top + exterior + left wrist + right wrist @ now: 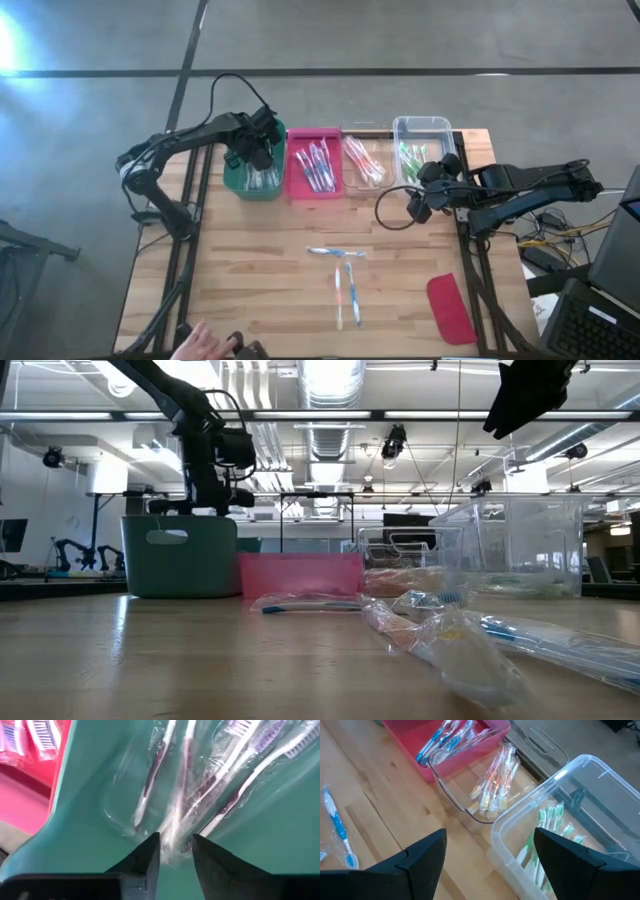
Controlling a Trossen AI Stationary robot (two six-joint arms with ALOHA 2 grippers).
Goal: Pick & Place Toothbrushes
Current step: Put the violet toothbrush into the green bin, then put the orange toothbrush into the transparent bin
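Wrapped toothbrushes are sorted into four bins along the far edge. A teal bin holds purple-accented ones. A pink bin has blue ones, one clear bin orange ones, and another clear bin green ones. Three more brushes lie flat mid-table. My left gripper is open, down inside the teal bin, its fingers on either side of a wrapper end. My right gripper is wide open, hovering above the table in front of the clear bins. My left gripper points down into the teal bin with the clear wrapper end of one brush between its fingertips. I cannot tell whether the fingers touch it. The brush lies among the others on the bin's floor.
A flat red lid lies near the table's near right corner. A person's hand shows at the near edge on the left. A black cable loops above the table by my right arm. Bare wood lies left of the loose brushes.
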